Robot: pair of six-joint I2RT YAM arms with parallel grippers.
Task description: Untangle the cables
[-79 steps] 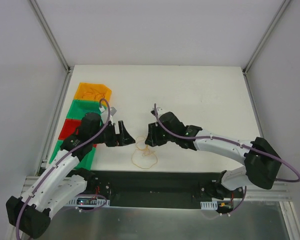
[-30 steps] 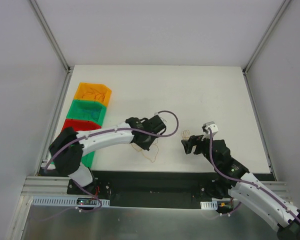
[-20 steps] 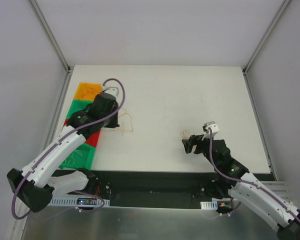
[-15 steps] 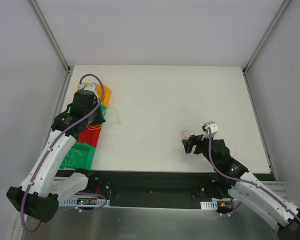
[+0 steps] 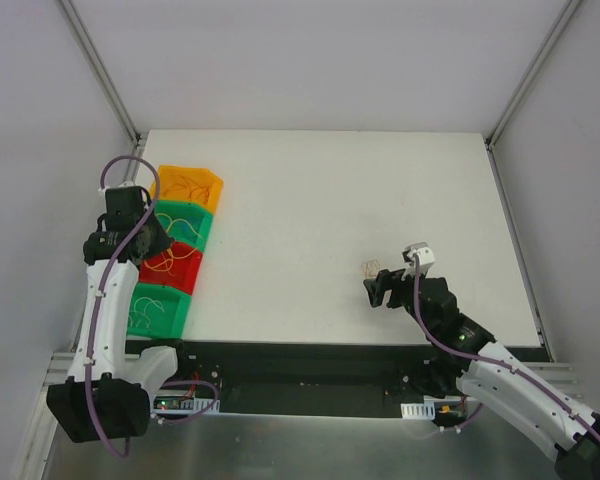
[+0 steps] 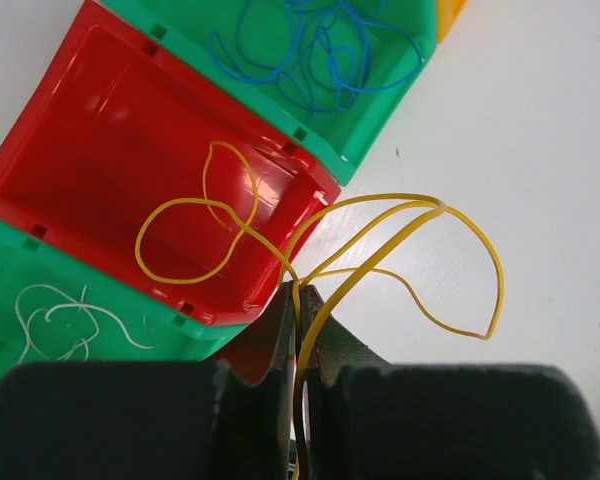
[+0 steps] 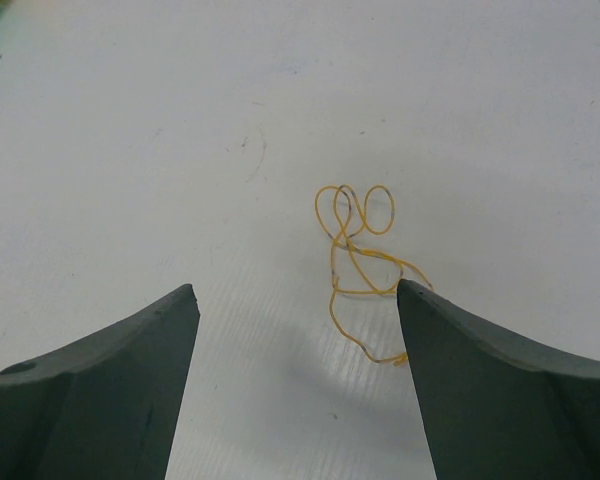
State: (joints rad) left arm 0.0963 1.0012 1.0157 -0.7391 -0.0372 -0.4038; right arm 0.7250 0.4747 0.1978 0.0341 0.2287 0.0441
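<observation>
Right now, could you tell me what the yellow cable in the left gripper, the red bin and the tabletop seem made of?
Yellow cable: likely thin plastic-coated wire, smooth; it holds springy loops.
Red bin: moulded plastic, glossy, judging by highlights and rim notches.
Tabletop: white, matte, faintly ribbed sheet, perhaps corrugated plastic; uncertain.

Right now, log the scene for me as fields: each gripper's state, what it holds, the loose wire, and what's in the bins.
left gripper: shut on a thin yellow wire, above the red plastic bin
right gripper: open, holding nothing
loose wire: small orange-yellow tangle on the white table, ahead of the right gripper, not gripped
green bin beside red: blue wires
other green bin: white wires
orange bin: thin wires
</observation>
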